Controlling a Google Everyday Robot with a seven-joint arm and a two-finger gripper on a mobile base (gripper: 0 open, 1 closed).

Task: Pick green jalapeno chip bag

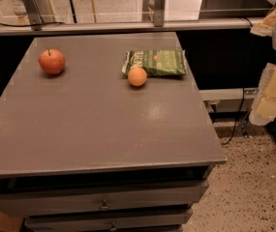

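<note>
The green jalapeno chip bag (155, 63) lies flat on the far right part of the grey table top (103, 124), its white end panel toward the left. An orange (137, 77) sits touching or just in front of the bag's left front corner. My gripper (274, 93) shows as pale yellow and white parts at the right edge of the camera view. It hangs off the table's right side, well to the right of the bag and apart from it, holding nothing that I can see.
A red apple (52, 62) sits at the table's far left. The table has drawers (103, 205) below its front edge. A rail (118, 27) and posts run behind the table. A black cable (238, 124) lies on the speckled floor at right.
</note>
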